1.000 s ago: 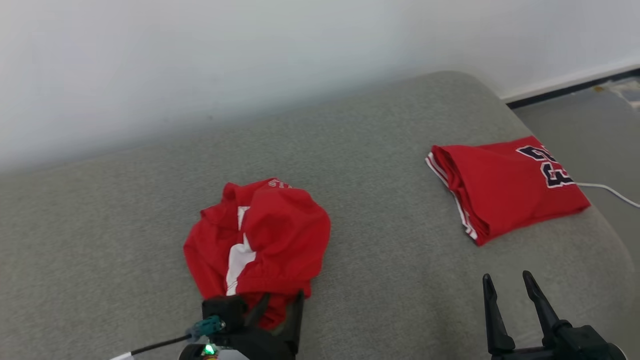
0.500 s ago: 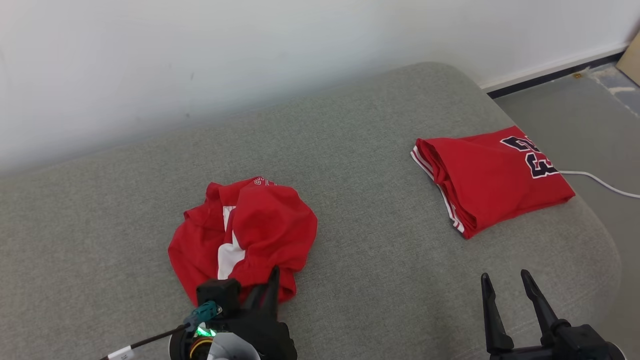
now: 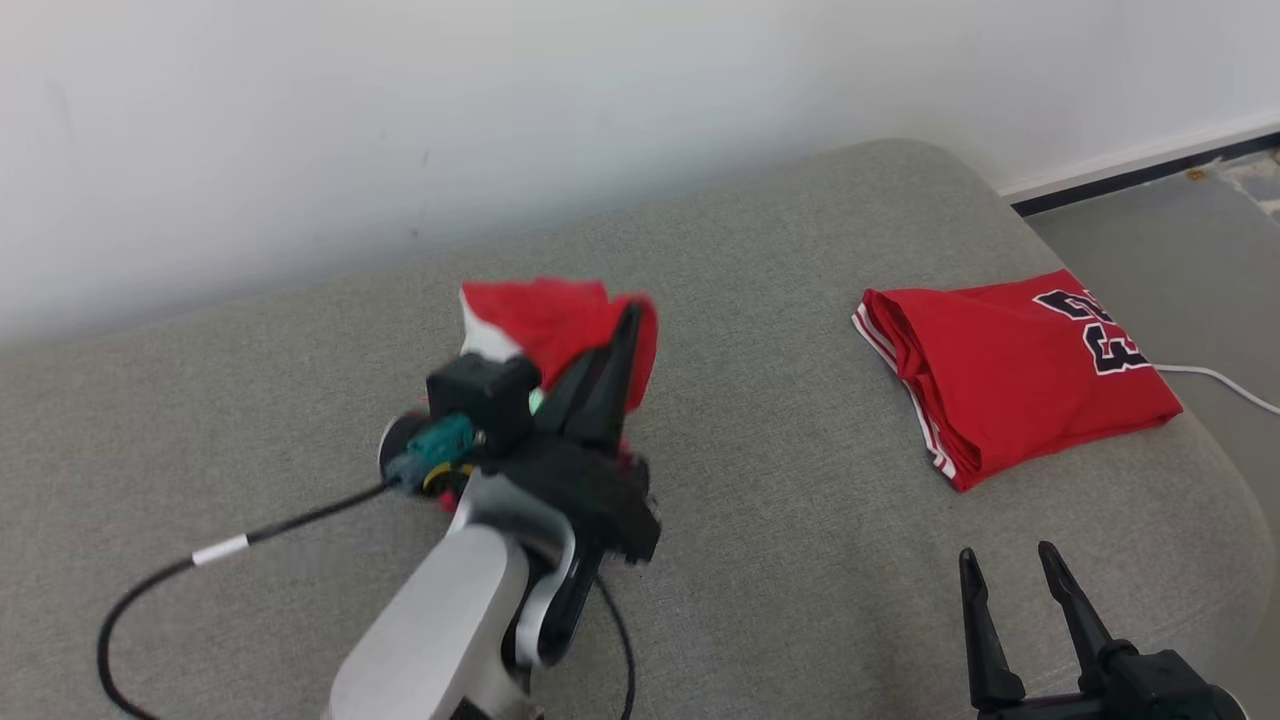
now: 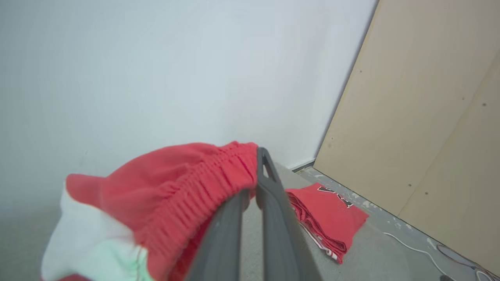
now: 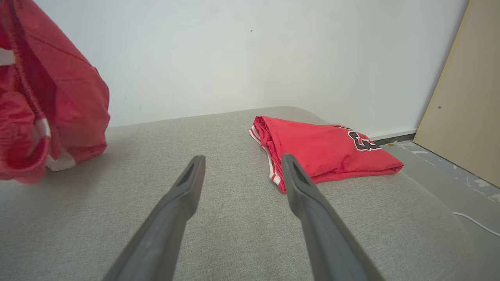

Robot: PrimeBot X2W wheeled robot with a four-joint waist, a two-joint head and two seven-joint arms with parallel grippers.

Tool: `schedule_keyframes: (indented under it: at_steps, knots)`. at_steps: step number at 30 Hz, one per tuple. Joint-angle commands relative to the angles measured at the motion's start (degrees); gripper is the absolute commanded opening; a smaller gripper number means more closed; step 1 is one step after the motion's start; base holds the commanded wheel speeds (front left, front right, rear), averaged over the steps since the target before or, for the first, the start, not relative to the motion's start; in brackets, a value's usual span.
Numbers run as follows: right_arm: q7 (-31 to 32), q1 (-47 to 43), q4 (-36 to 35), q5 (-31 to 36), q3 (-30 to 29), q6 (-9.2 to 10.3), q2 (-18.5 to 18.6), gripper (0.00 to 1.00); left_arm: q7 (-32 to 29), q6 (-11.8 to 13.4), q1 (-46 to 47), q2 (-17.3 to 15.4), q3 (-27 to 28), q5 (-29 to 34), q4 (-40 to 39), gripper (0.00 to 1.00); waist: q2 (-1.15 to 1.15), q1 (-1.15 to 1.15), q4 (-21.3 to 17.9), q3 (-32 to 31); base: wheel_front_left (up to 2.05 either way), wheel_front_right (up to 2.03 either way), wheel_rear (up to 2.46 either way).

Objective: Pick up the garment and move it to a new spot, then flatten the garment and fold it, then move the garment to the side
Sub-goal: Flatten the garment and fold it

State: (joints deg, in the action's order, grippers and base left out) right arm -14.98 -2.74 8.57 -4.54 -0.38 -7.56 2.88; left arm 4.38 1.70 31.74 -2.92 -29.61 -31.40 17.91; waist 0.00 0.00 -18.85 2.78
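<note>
The garment [image 3: 560, 320] is a crumpled piece of red cloth with white panels and an elastic waistband. It hangs lifted off the grey cushion [image 3: 780, 500], gripped at the waistband by my left gripper [image 3: 625, 325], which is shut on it. In the left wrist view the gathered waistband of the garment [image 4: 187, 183] drapes over the closed fingers of my left gripper [image 4: 259, 156]. The right wrist view shows the garment [image 5: 50, 101] dangling at far left. My right gripper [image 3: 1005, 565] stays open and empty at the lower right, above the cushion [image 5: 234, 218].
A folded red jersey [image 3: 1010, 370] with dark numerals lies near the cushion's right edge, also seen as the jersey [image 5: 324, 148] ahead of my right fingers. A white cable [image 3: 1215, 380] runs over the grey floor. A white wall stands behind, with a beige board [image 4: 429, 117] leaning on it.
My left gripper closed on the garment's near edge and lifted it up off the cushion. The right gripper stayed put. The head camera shifted slightly.
</note>
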Motion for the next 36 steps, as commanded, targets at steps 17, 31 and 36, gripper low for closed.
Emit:
schedule_keyframes:
  at_steps: [17, 31, 36]
  knots:
    - [-0.27, 0.59, -0.43, -1.09, 0.12, 0.17, 0.00, 1.00, 6.91, 4.42, 8.58, -0.09, -10.34, -25.60, -14.75, 0.00, 0.00, 0.00, 3.06, 1.43, 0.00, 0.00, 0.00]
    - [-0.27, 1.83, -1.01, -0.76, 0.40, 0.17, 0.00, 1.00, 9.67, 6.60, 1.03, -8.31, -3.86, -26.85, 9.69, 0.00, 0.00, 0.00, 6.50, 4.63, 0.00, 0.00, 0.00]
    - [-0.27, 2.21, -0.85, -0.59, 0.94, 0.17, 0.01, 1.00, 10.70, 7.28, 1.77, -10.13, 0.40, -25.30, 14.54, 0.00, 0.00, 0.00, 7.28, 5.07, 0.00, 0.00, 0.00]
